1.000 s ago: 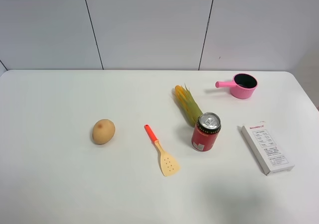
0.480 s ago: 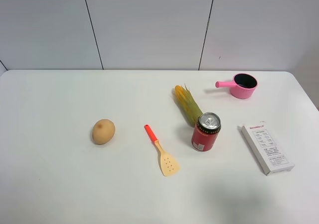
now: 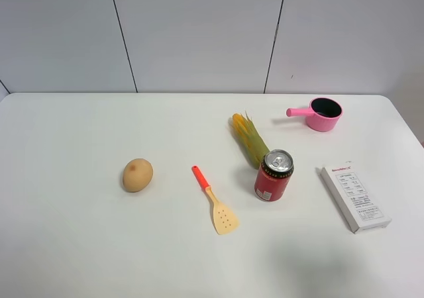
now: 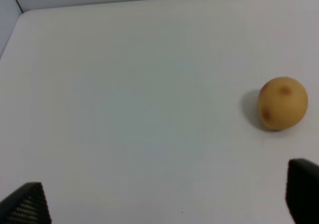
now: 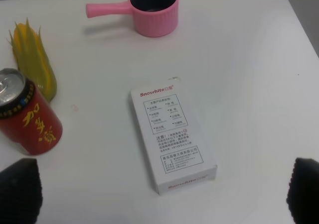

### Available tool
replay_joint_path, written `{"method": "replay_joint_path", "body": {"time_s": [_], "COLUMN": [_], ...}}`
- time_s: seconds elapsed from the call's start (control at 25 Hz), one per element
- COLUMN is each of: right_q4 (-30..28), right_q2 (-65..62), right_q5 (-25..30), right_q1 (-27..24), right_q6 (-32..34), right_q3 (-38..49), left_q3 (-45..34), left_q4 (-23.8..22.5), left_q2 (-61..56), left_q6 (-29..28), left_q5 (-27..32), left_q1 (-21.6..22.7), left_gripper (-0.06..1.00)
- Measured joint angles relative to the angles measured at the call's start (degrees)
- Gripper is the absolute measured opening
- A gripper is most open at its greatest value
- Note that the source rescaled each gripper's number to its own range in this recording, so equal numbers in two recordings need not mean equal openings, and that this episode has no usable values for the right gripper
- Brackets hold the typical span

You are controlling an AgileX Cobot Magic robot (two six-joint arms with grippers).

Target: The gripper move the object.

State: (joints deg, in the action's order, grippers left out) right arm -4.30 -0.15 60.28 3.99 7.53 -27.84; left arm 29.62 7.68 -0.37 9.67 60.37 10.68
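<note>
A test lab, by the look of it: a bare white table (image 3: 79, 245) is sitting against plain grey wall panels (image 3: 199, 33) filling the upper frame, with unrelated kitchen props lying scattered across the centre and right.

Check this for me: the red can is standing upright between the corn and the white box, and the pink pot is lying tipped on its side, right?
Not quite. The pink pot stands upright, its dark inside open to the top, as the exterior high view shows. The rest holds: the red can stands upright between the corn and the white box.
</note>
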Motion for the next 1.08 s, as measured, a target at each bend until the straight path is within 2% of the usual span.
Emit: {"method": "replay_joint_path", "body": {"time_s": [0.6, 0.84, 1.08], "right_q4": [0.00, 0.00, 0.00], "right_q2": [0.00, 0.00, 0.00], "right_q5": [0.00, 0.00, 0.00], "right_q1": [0.00, 0.00, 0.00], "right_q6": [0.00, 0.00, 0.00], "right_q3": [0.00, 0.00, 0.00], "left_q3": [0.00, 0.00, 0.00], "left_q4": [0.00, 0.00, 0.00], "left_q2": [0.00, 0.00, 0.00], "left_q6": [0.00, 0.00, 0.00], "left_q5": [0.00, 0.00, 0.00], "left_q1": [-0.06, -3.13, -3.24], "left_gripper": [0.88, 0.88, 0.88]}}
